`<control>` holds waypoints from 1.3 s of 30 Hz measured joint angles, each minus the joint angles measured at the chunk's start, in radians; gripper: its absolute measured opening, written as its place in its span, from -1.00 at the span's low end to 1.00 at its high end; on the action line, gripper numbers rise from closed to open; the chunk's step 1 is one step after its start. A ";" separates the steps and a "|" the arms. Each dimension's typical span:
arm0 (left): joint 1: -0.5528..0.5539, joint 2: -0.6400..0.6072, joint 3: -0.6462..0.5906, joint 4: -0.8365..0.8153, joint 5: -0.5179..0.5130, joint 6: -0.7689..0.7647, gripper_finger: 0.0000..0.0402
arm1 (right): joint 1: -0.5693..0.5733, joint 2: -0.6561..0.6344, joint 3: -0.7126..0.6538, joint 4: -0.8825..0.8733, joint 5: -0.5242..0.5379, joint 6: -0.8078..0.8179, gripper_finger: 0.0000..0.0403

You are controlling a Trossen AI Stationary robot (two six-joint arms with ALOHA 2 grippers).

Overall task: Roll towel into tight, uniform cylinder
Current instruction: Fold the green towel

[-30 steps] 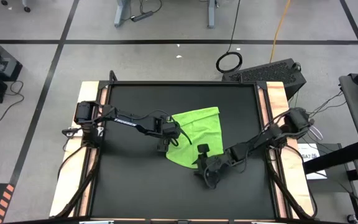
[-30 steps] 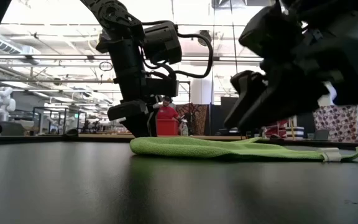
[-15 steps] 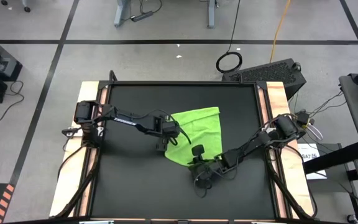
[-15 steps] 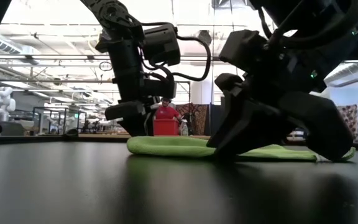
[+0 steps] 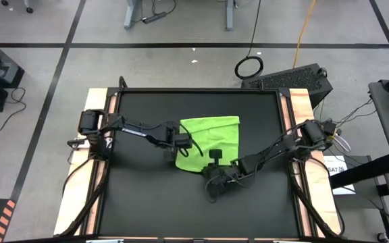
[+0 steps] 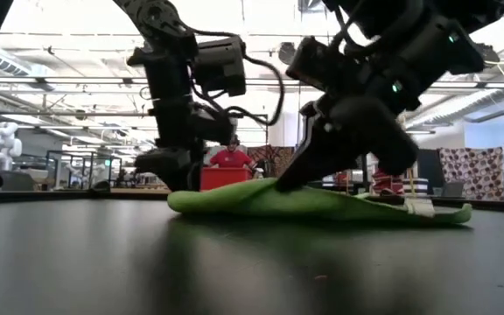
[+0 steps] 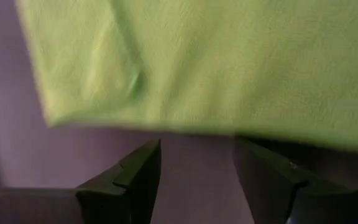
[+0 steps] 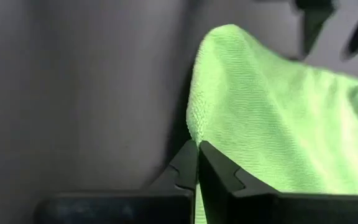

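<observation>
Right pincer (image 8: 197, 163) now pinched on towel (image 5: 211, 138) edge, lifting

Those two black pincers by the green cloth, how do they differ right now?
The left pincer stands open at the towel's edge, its fingers apart on the bare table and gripping nothing. The right pincer is shut, pinching the towel's edge, which rises in a small peak. Both are dark, two-fingered and low at the table.
</observation>
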 joint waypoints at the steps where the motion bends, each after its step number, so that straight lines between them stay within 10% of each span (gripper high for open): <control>1: -0.004 -0.015 0.000 -0.020 -0.031 -0.002 0.02 | -0.011 -0.009 0.000 -0.013 -0.036 0.028 -0.99; 7: -0.024 -0.121 0.001 -0.076 -0.154 -0.044 0.02 | -0.082 -0.053 0.000 -0.036 -0.138 0.204 -1.00; 18: -0.216 -0.166 -0.023 0.250 -0.036 -0.245 0.02 | -0.140 -0.123 0.000 -0.030 -0.170 0.265 -1.00; 27: -0.437 -0.074 -0.033 0.321 -0.476 -0.396 0.02 | -0.157 -0.133 0.000 -0.042 -0.196 0.283 -1.00; 39: -0.513 0.164 0.042 0.553 -0.713 -0.394 0.02 | -0.175 -0.133 0.000 -0.034 -0.195 0.292 -1.00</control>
